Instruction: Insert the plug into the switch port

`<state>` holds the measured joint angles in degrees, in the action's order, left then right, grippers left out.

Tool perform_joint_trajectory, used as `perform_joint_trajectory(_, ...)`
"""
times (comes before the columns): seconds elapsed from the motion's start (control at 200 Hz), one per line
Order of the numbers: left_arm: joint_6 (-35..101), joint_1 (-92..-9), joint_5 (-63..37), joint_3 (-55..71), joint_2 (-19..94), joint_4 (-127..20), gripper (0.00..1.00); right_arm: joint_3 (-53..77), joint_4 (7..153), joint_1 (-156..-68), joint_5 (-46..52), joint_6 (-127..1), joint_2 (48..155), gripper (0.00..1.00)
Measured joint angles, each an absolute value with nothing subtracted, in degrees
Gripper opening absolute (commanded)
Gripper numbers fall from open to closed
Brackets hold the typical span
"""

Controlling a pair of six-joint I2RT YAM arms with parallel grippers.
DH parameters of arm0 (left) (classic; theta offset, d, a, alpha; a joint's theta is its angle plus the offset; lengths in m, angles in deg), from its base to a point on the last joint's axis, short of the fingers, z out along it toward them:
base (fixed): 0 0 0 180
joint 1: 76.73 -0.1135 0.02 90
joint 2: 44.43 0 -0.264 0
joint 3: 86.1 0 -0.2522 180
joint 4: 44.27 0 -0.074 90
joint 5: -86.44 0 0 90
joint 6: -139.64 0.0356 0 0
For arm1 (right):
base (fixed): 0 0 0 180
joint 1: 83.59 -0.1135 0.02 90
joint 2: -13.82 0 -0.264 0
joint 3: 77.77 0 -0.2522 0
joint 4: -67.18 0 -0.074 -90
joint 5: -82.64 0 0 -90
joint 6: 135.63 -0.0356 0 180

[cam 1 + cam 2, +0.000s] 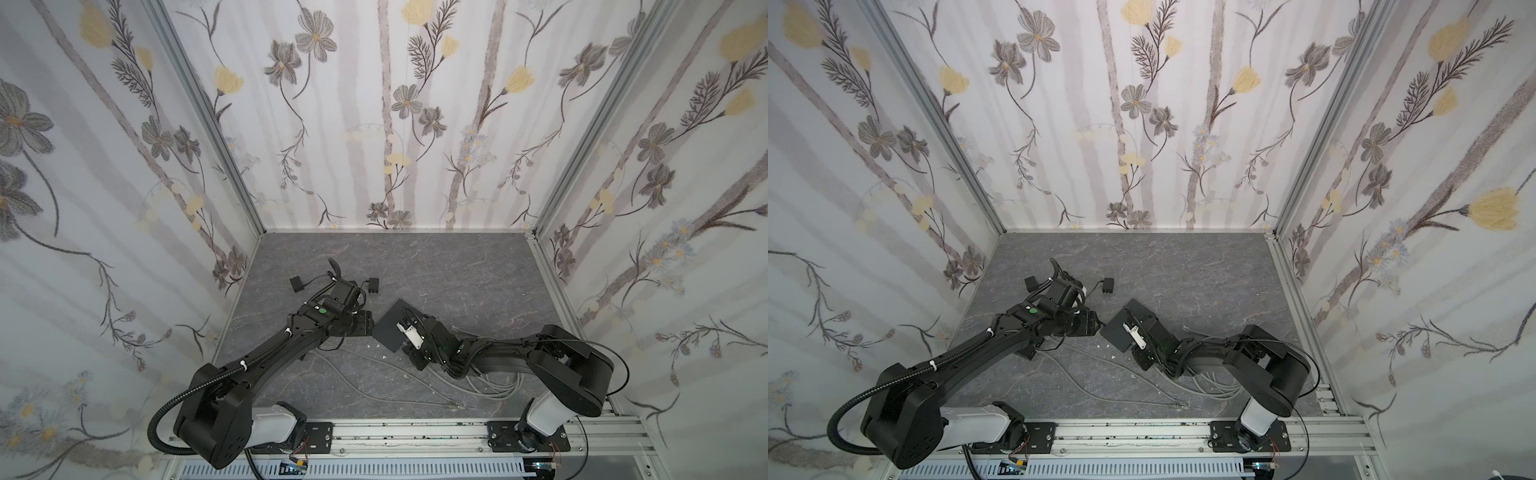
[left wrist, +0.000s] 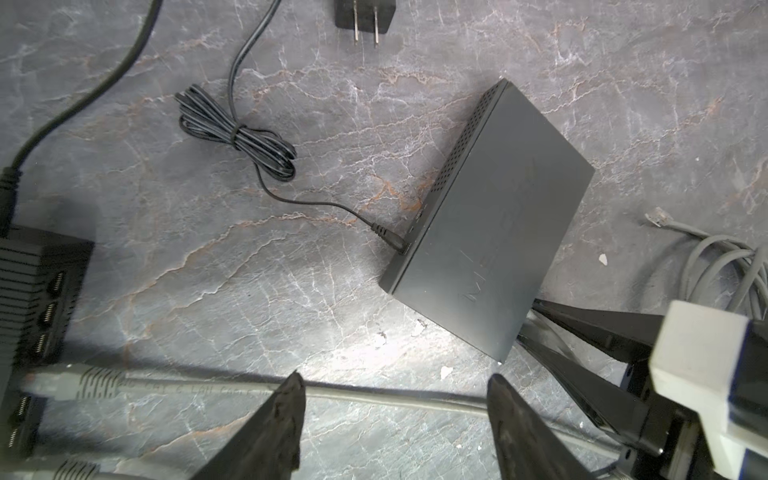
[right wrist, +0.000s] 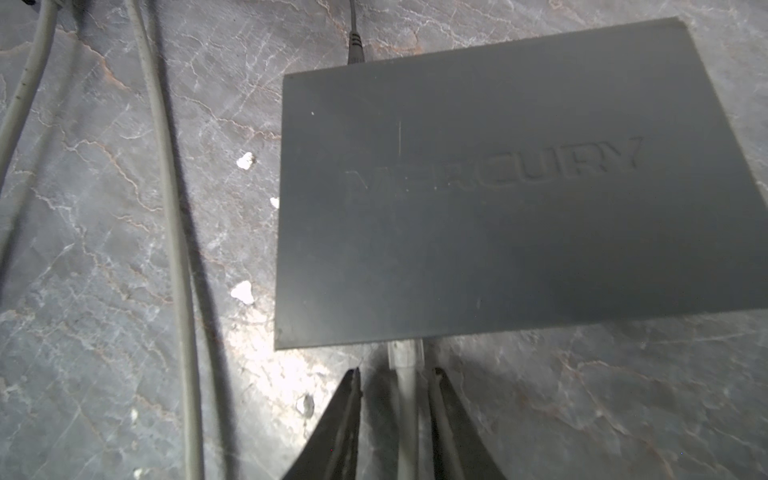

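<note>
The switch (image 1: 388, 328) (image 3: 498, 187) is a flat dark box marked MERCURY, lying on the stone-patterned floor. A pale grey plug (image 3: 405, 353) sits in the switch's near edge, and its grey cable runs back between my right gripper's fingers. My right gripper (image 3: 397, 370) (image 1: 405, 328) is open, with a gap on each side of the cable. My left gripper (image 2: 395, 380) is open wide just left of the switch (image 2: 498, 216), above another grey cable (image 2: 374, 395) that lies on the floor, and holds nothing.
A thin black power lead (image 2: 392, 241) enters the switch's side; its bundle (image 2: 249, 141) and adapter (image 2: 365, 16) lie beyond. A ribbed black box with ports (image 2: 41, 291) sits by the left gripper. Loose grey cables (image 1: 478, 386) pile under the right arm. A free plug (image 2: 658, 218) lies nearby.
</note>
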<state>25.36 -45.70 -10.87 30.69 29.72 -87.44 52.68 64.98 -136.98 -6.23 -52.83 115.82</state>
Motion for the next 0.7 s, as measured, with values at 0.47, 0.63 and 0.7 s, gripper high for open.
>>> perform_joint_trajectory(0.47,25.15,-45.42,-12.64,32.46,35.69,-84.99,0.67,57.44,72.10,-137.02,-6.30,-54.19,104.41,0.29)
perform_joint_trajectory(0.63,25.25,-45.27,-13.52,30.77,41.94,-83.07,0.67,56.61,72.58,-137.02,-6.41,-54.56,107.53,0.28)
perform_joint_trajectory(0.7,25.52,-45.27,-13.91,29.59,44.15,-82.19,0.67,55.89,72.54,-136.96,-6.73,-54.58,109.06,0.26)
